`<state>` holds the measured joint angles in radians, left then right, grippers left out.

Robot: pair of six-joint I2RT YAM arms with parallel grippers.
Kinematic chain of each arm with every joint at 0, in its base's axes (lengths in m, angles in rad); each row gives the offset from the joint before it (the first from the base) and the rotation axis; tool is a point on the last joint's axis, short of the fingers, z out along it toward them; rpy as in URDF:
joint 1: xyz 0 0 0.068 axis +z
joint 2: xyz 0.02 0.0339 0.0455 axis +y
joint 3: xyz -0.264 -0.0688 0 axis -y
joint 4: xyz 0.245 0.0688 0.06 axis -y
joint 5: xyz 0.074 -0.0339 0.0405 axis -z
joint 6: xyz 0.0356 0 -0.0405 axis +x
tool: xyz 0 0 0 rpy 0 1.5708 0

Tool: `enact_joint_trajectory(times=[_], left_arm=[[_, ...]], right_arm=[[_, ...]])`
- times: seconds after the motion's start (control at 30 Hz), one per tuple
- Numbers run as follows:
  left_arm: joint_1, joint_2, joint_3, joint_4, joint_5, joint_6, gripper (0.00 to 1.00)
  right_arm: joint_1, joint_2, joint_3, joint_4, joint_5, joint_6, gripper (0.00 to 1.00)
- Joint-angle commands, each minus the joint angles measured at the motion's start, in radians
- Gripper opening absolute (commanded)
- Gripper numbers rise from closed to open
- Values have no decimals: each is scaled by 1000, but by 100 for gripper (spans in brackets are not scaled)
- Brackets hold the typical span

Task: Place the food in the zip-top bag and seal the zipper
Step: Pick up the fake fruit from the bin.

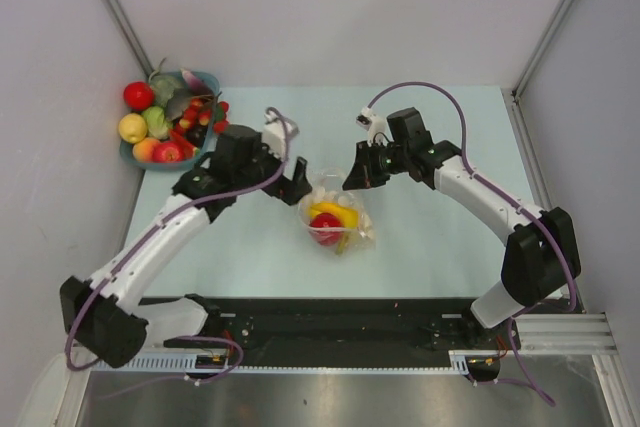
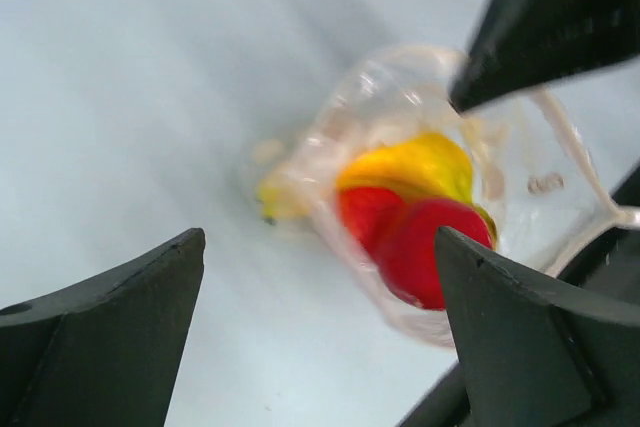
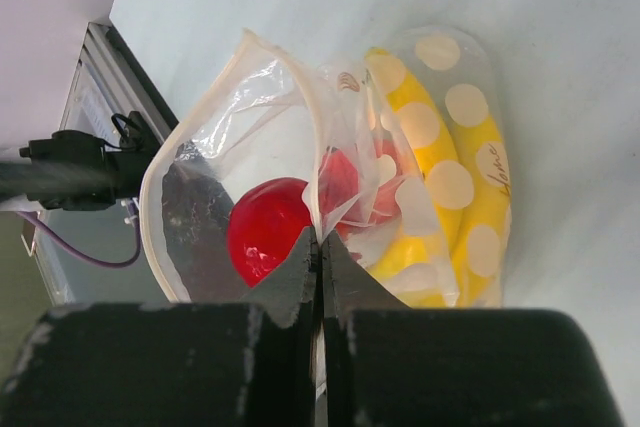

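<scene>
The zip-top bag [image 1: 338, 219] lies in the middle of the table with its mouth held up. Inside it sit a red round food [image 3: 262, 227] and yellow food [image 3: 470, 197]. My right gripper [image 3: 321, 247] is shut on the bag's upper mouth edge, and the whitish zipper [image 3: 150, 207] curves open to its left. My left gripper [image 2: 320, 287] stands open just left of the bag with nothing between its fingers; the red food [image 2: 425, 247] shows through the plastic near its right finger [image 2: 530, 337]. In the top view the left gripper [image 1: 296, 184] and right gripper [image 1: 355, 177] flank the bag's mouth.
A blue basket [image 1: 133, 158] at the far left corner holds several more toy fruits and vegetables [image 1: 138, 95]. Grey walls close off the table at the back and on both sides. The black rail with the arm bases runs along the near edge [image 1: 330, 332].
</scene>
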<state>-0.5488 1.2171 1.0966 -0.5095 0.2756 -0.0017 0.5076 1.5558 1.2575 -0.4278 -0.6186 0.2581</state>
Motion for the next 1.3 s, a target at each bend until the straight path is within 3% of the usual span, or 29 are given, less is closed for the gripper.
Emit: enact_joint_trajectory(times=[0.0,0.1,0.2,0.3,0.4,0.6,0.9,1.27], left_arm=[[194,-113,42,85,-15,-66,100],[373,-84,74,68,-77,-50,95],[631,11,117,69,-114,-89,89],[761,93,195,72,-252,-121,86],[843,197,235,147,-335,-132,93],[909,447,445,221,-467,-109,96],[923,717,637,322,-519,-103,96],[931,846,643,436,-570,-44,95]], right_arm=[[3,-28,3,34,-17,-5,0],[3,-23,5,38,-21,-8,0],[3,-20,6,40,-21,-6,0],[3,-17,5,41,-23,-8,0],[5,-11,5,44,-26,-10,0],[0,-7,2,49,-30,-13,0],[-6,12,-6,73,-39,1,0],[-17,55,-1,83,-49,12,0]])
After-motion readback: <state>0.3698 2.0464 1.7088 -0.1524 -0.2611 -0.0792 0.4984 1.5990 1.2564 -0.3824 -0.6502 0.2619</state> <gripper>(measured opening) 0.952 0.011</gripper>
